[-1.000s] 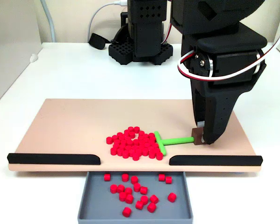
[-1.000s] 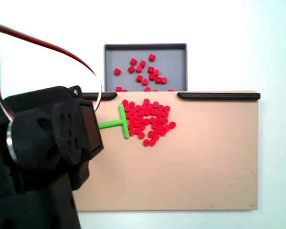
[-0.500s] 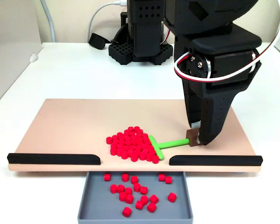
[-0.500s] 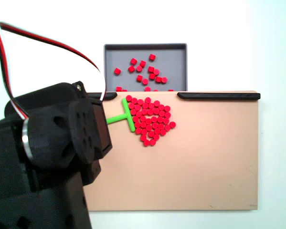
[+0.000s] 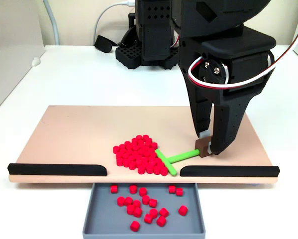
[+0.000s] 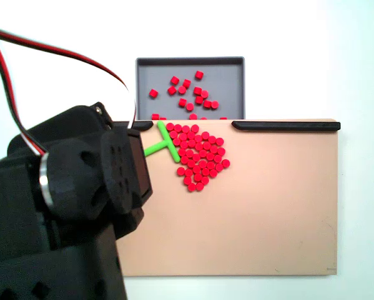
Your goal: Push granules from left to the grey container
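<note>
Fingers [image 5: 207,151] pinch green T-pusher [image 5: 174,159] against granules [image 5: 139,154]; black strips [image 5: 57,170] flank grey container [image 5: 144,226].

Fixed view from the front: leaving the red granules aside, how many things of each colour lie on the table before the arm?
Black strips: 2
Green T-shaped pusher: 1
Tan board: 1
Grey container: 1
Total: 5
</note>
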`<state>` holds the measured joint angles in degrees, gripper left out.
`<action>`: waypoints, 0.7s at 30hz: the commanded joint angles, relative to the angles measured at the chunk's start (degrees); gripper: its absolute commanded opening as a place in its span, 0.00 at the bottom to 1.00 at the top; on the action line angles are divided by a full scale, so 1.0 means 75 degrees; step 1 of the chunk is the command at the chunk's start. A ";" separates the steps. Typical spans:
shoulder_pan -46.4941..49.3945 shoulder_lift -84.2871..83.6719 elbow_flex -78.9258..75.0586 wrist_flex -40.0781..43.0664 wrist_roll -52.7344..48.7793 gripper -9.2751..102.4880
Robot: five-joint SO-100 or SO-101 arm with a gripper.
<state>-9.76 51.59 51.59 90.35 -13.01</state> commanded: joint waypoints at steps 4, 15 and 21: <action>0.0164 0.0293 -0.0023 -0.0047 -0.0609 0.08; 0.0281 0.0281 -0.0094 -0.0047 -0.1207 0.08; 0.0352 0.0293 -0.0117 -0.0047 -0.1898 0.08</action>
<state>-7.82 51.59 51.59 90.35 -24.87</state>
